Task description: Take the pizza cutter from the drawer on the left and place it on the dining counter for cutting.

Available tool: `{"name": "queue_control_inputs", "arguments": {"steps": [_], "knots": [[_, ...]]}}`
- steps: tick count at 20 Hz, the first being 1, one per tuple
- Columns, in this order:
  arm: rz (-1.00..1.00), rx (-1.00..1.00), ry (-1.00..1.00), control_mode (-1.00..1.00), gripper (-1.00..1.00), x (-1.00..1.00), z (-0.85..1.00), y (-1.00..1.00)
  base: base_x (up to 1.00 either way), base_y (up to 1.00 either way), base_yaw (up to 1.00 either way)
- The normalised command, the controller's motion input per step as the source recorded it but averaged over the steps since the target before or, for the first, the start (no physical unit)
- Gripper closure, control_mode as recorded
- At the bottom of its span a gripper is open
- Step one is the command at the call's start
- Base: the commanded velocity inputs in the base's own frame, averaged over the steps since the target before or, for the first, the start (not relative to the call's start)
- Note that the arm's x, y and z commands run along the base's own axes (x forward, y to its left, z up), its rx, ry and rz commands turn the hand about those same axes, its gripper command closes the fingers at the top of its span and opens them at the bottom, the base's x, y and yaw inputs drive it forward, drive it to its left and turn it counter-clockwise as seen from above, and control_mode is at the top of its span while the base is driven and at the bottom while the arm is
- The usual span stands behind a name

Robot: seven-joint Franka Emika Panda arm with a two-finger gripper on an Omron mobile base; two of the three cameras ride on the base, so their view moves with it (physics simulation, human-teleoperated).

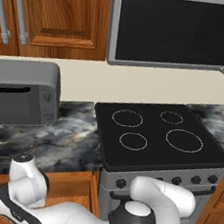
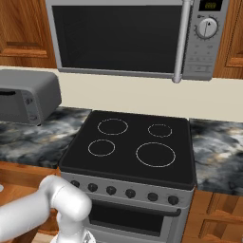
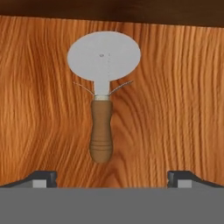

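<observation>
Gripper (image 3: 112,177) spread wide above pizza cutter (image 3: 103,92) in drawer (image 3: 183,100). Go straight down, pinch brown handle.

- In the hand view, the pizza cutter (image 3: 102,92) lies flat on the bare wooden floor of the drawer (image 3: 175,100), with free wood on both sides of its handle.
- The gripper (image 3: 112,177) stands with its tips spread wide, well apart from the handle on either side.
- A dark edge runs just beyond the wheel, closing off room there.
</observation>
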Motion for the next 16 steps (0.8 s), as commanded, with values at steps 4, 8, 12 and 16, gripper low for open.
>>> {"name": "queue_control_inputs", "arguments": {"steps": [4,8,12,16], "knots": [[-0.02,-0.01,0.0,-1.0,-1.0,0.0,-0.26,0.08,0.0,0.0,0.0],[0.0,-0.01,0.0,-1.0,-1.0,0.0,-0.23,0.1,0.0,0.0,0.0],[0.0,0.0,0.0,-1.0,-1.0,0.0,-0.21,0.06,0.0,0.0,0.0],[0.0,0.0,0.0,-1.0,-1.0,0.0,-0.13,0.02,0.0,0.0,0.0]]}}
